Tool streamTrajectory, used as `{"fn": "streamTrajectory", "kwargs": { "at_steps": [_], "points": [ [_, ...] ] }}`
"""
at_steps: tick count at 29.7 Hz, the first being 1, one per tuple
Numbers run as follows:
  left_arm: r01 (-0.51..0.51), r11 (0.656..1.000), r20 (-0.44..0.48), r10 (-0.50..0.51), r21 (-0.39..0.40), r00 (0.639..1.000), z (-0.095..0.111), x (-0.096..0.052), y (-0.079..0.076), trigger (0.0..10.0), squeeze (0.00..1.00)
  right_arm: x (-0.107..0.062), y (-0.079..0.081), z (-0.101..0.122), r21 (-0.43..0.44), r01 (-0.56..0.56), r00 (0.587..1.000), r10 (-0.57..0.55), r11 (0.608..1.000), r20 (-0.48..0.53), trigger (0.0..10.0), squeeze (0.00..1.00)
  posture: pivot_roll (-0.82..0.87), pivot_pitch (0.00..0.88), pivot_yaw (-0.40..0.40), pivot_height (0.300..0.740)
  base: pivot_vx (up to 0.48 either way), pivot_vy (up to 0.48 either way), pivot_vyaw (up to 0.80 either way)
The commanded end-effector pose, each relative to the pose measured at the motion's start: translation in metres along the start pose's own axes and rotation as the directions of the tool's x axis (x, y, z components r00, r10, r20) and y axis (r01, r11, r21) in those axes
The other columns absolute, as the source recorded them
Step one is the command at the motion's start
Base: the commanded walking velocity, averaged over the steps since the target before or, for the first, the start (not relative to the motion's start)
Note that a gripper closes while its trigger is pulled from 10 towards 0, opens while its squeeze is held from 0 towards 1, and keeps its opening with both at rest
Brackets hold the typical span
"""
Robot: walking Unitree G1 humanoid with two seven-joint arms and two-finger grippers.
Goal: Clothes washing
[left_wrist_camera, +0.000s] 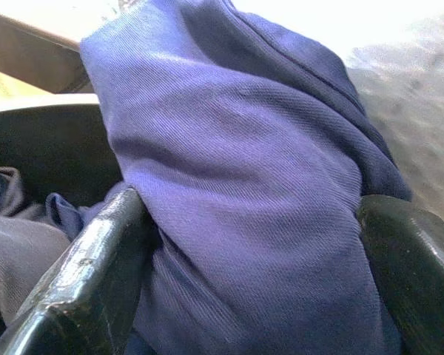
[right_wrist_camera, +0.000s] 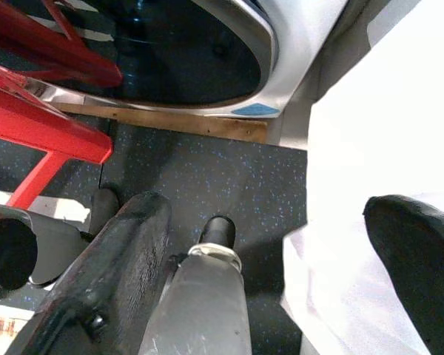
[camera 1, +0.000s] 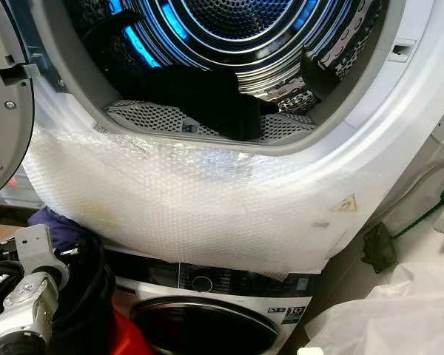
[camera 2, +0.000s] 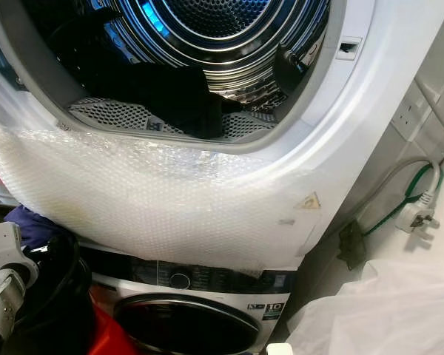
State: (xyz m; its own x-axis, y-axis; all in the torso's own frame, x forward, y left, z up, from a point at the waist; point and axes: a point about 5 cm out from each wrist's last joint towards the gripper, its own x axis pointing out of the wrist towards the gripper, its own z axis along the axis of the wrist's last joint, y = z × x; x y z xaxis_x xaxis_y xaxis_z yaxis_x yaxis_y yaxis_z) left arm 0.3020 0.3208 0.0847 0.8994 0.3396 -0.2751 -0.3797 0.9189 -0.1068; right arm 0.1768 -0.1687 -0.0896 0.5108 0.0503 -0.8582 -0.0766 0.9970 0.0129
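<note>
L end effector (left_wrist_camera: 244, 281) pinching purple cloth (left_wrist_camera: 237, 185) | R end effector (right_wrist_camera: 274, 288) spread | washer (camera 1: 229, 310) label "10"

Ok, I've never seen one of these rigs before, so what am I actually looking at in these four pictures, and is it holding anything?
This is a two-armed robot doing laundry. The two wide pictures come from a stereo camera on its head, looking forward and down. They show an open white upper machine with a shiny blue-lit metal drum, a dark garment lying at the drum's mouth, and a sheet of bubble wrap covering the front below the opening. A second white machine with a dark round door sits underneath.

The other two pictures come from cameras on each wrist, looking along the black fingers. The left claw is closed around a bunched purple-blue cloth. The right claw hangs open above the dark speckled floor, beside white plastic sheeting, holding nothing.
</note>
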Motion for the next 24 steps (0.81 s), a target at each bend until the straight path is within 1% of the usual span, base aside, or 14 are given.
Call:
{"fn": "streamTrajectory", "kwargs": {
  "at_steps": [1, 4, 7, 9, 12, 16, 17, 20, 21, 22, 24],
  "points": [
    [-0.04, 0.999, 0.014, 0.04, 0.012, 0.999, 0.01, 0.003, 0.007, 10.0, 0.0, -0.001, -0.003, -0.005, -0.01, 0.004, 1.0, -0.004, 1.0, -0.01, 10.0, 0.0, 0.05, 0.042, -0.061, 0.74, 0.0, 0.0, 0.0],
    [-0.047, 0.999, 0.017, 0.047, 0.017, 0.999, 0.012, 0.004, 0.009, 10.0, 0.0, -0.001, -0.004, -0.007, -0.011, 0.004, 1.0, -0.004, 1.0, -0.012, 10.0, 0.0, 0.04, 0.046, -0.066, 0.74, 0.0, 0.0, 0.0],
    [-0.078, 0.997, 0.009, 0.078, 0.013, 0.997, 0.014, 0.005, 0.015, 10.0, 0.0, -0.002, -0.004, -0.007, -0.013, 0.003, 1.0, -0.003, 1.0, -0.014, 10.0, 0.0, 0.04, 0.051, -0.074, 0.74, 0.0, 0.0, 0.0],
    [-0.128, 0.992, -0.029, 0.128, 0.007, 0.991, 0.012, 0.006, 0.023, 10.0, 0.0, -0.002, -0.006, -0.008, -0.015, 0.004, 1.0, -0.004, 1.0, -0.016, 10.0, 0.0, 0.03, 0.053, -0.083, 0.74, 0.0, 0.0, 0.0],
    [-0.155, 0.988, -0.063, 0.155, 0.008, 0.986, 0.009, 0.006, 0.027, 10.0, 0.0, -0.002, -0.007, -0.008, -0.02, 0.005, 1.0, -0.005, 1.0, -0.017, 10.0, 0.0, 0.03, 0.054, -0.087, 0.74, 0.0, 0.0, 0.0],
    [-0.177, 0.984, -0.084, 0.177, 0.003, 0.981, 0.007, 0.006, 0.03, 10.0, 0.0, -0.002, -0.009, -0.008, -0.026, 0.008, 1.0, -0.008, 1.0, -0.017, 10.0, 0.0, 0.02, 0.055, -0.096, 0.74, 0.0, 0.0, 0.0],
    [-0.192, 0.981, -0.094, 0.189, -0.02, 0.977, 0.006, 0.007, 0.03, 10.0, 0.0, -0.003, -0.012, -0.008, -0.031, 0.012, 1.0, -0.013, 0.999, -0.015, 10.0, 0.0, 0.02, 0.057, -0.101, 0.74, 0.0, 0.0, 0.0],
    [-0.222, 0.974, -0.093, 0.218, -0.044, 0.972, 0.005, 0.007, 0.03, 10.0, 0.0, -0.003, -0.014, -0.007, -0.034, 0.015, 1.0, -0.015, 0.999, -0.013, 10.0, 0.0, 0.01, 0.058, -0.109, 0.74, 0.0, 0.0, 0.0],
    [-0.227, 0.973, -0.091, 0.222, -0.047, 0.971, 0.005, 0.008, 0.03, 4.2, 0.0, -0.003, -0.015, -0.007, -0.035, 0.016, 1.0, -0.016, 0.999, -0.013, 10.0, 0.0, 0.01, 0.058, -0.111, 0.74, 0.0, 0.0, 0.0],
    [-0.232, 0.971, -0.088, 0.227, -0.053, 0.97, 0.005, 0.008, 0.029, 0.0, 0.0, -0.003, -0.015, -0.007, -0.036, 0.017, 1.0, -0.018, 0.999, -0.013, 10.0, 0.0, 0.02, 0.058, -0.111, 0.74, 0.0, 0.0, 0.0],
    [-0.234, 0.971, -0.084, 0.229, -0.057, 0.97, 0.005, 0.008, 0.028, 0.0, 0.0, -0.003, -0.015, -0.007, -0.037, 0.019, 1.0, -0.019, 0.999, -0.014, 10.0, 0.0, 0.01, 0.058, -0.111, 0.74, 0.0, 0.0, 0.0]
  ]
}}
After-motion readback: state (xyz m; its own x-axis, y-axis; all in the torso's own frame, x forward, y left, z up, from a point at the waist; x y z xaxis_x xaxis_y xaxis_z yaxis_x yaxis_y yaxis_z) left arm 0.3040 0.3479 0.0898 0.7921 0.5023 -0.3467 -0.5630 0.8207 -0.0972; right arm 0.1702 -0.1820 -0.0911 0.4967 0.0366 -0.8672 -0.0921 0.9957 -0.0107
